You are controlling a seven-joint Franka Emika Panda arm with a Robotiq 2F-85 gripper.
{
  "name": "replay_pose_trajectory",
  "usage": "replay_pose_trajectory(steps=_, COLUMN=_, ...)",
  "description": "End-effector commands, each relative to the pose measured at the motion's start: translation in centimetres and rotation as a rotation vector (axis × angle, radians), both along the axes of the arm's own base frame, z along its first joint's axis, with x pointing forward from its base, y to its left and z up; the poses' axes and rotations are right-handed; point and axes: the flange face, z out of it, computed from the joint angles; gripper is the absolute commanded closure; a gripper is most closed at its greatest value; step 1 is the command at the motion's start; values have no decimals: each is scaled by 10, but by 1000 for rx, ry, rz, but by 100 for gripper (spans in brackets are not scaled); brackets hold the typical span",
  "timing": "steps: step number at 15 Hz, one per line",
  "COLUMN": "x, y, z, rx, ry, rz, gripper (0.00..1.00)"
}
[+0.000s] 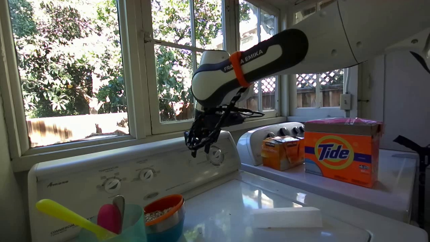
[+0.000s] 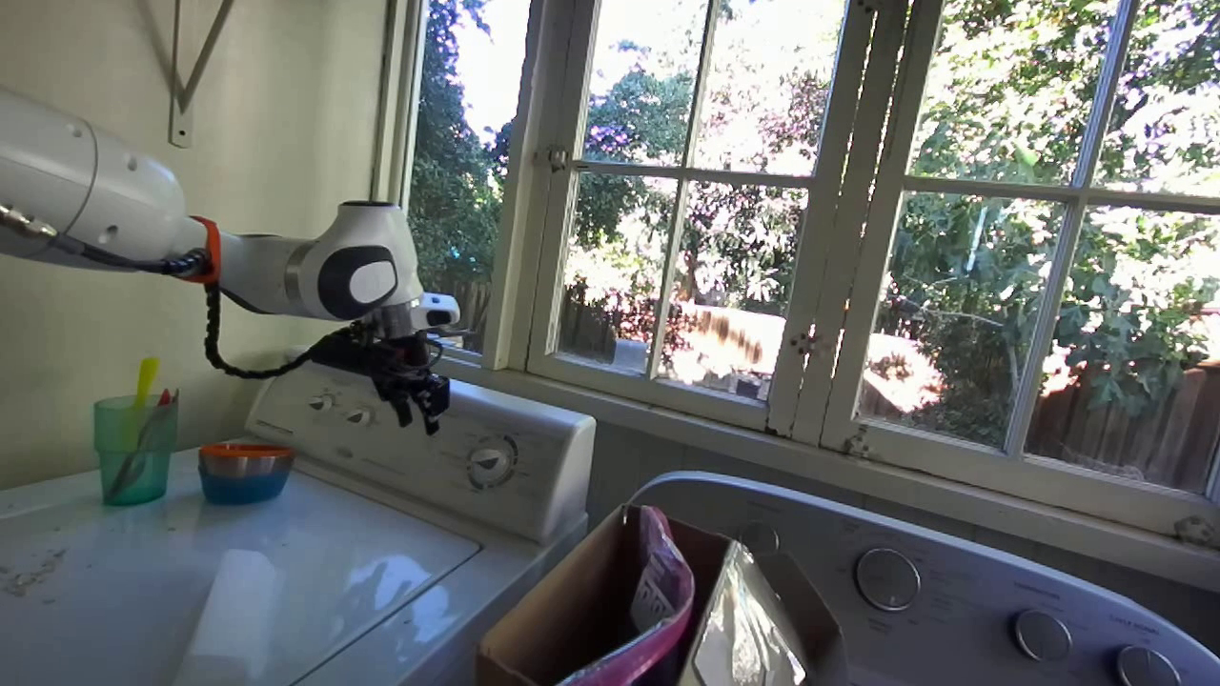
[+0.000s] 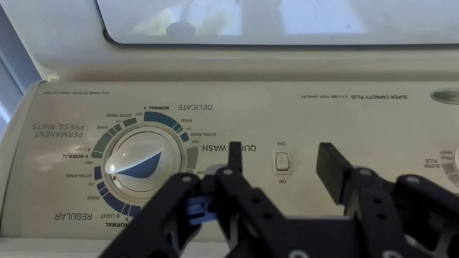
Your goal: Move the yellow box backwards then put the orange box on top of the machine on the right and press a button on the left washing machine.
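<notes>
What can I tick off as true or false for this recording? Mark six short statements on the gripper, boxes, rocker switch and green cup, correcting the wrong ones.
1. The gripper is open and holds nothing. True.
2. The Tide box is on the machine on the right. True.
3. The Tide box stands alone there. False: a smaller orange-yellow box is beside it.
4. In the wrist view, the rocker switch shows between the gripper's fingers. True.
5. The gripper is pressing the rocker switch. False: nothing touches the rocker switch; the fingers show to either side of it.
6. The green cup is empty. False: the green cup holds a yellow-handled utensil, among others.
</notes>
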Motion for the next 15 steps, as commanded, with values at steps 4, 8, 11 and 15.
replay_pose_trajectory(steps=4, x=0, y=9, z=0, rx=-10, ry=-2, rz=42, gripper=82)
replay_pose_trajectory(steps=8, x=0, y=22, z=2, rx=-57, ry=-23, rz=68, gripper=100)
replay_pose_trajectory(steps=11, x=1, y=30, z=-2, rx=-77, ry=-31, rz=61, gripper=100)
replay_pose_trajectory(steps=15, x=-2, y=27, z=-2, rx=-56, ry=-7, rz=67, gripper=99)
